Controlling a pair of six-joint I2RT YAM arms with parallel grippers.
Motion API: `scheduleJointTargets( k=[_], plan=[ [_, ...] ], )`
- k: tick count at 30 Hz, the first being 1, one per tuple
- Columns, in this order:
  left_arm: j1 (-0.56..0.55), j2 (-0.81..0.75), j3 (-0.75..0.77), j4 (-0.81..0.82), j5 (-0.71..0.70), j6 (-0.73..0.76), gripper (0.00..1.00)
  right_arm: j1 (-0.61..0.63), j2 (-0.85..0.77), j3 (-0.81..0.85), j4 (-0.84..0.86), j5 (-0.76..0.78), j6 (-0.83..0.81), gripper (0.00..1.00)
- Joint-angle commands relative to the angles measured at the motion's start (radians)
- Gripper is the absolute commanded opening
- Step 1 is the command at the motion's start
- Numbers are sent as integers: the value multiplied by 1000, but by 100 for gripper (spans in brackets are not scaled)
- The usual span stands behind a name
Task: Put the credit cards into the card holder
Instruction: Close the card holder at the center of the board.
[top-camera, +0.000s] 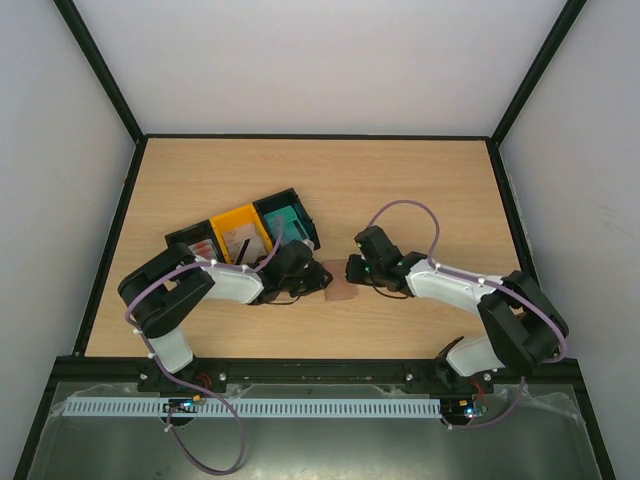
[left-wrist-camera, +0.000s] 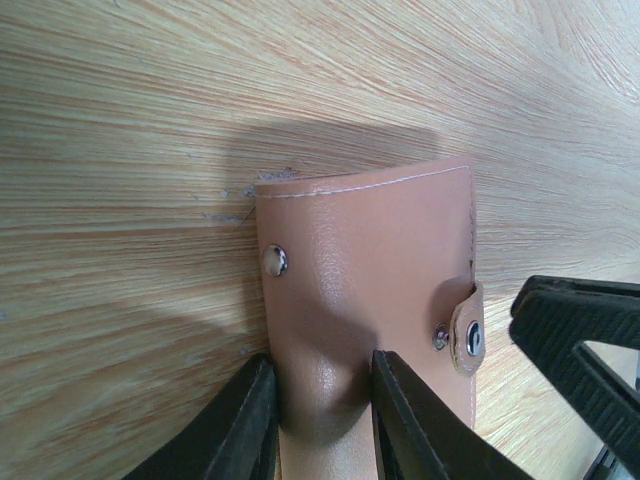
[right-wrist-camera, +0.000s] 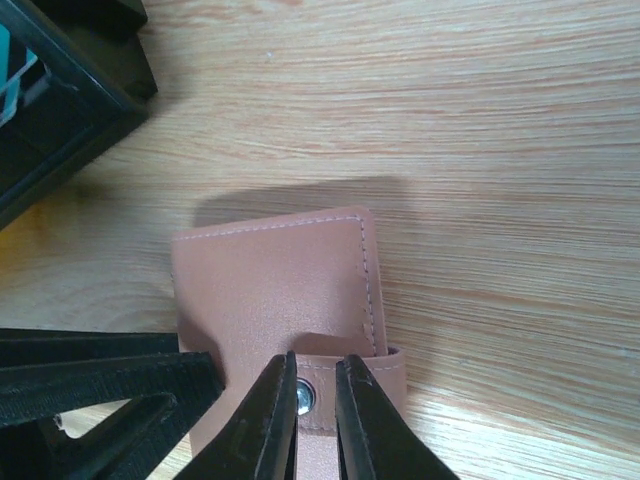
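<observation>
The brown card holder (top-camera: 341, 291) lies flat on the wood between both arms. My left gripper (left-wrist-camera: 325, 420) is shut on the card holder (left-wrist-camera: 370, 270), and the leather bulges up between its fingers. Over the holder's snap tab (right-wrist-camera: 345, 385) sits my right gripper (right-wrist-camera: 317, 400), its jaws a narrow gap apart with the metal snap showing between them. In the left wrist view the tab (left-wrist-camera: 467, 340) stands lifted, just clear of the right gripper's finger (left-wrist-camera: 575, 345). Credit cards lie in the trays: red-and-white (top-camera: 203, 247), pale (top-camera: 241, 240) and teal (top-camera: 288, 216).
Three open trays stand in a row left of the holder: black (top-camera: 181, 240), yellow (top-camera: 228, 216) and black with a teal inside (top-camera: 300, 199). A tray corner (right-wrist-camera: 70, 95) sits close to the holder. Black frame rails border the table.
</observation>
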Motion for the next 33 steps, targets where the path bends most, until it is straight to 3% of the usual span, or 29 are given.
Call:
scheduleJointTargets(
  k=[1,17,27,33],
  plan=[
    [-8,29,9,-36,14,12,30,2,29,-4,-26,-22,-42,13],
    [-8,41,18,-36,18,12,30,1,70,-13,-23,-39,-60,11],
    [-8,48,22,-38,21,14,30,2,37,-37,4,-72,-81,18],
    [-9,50,24,-38,22,15,30,2,36,-51,11,-80,-85,12]
  ],
)
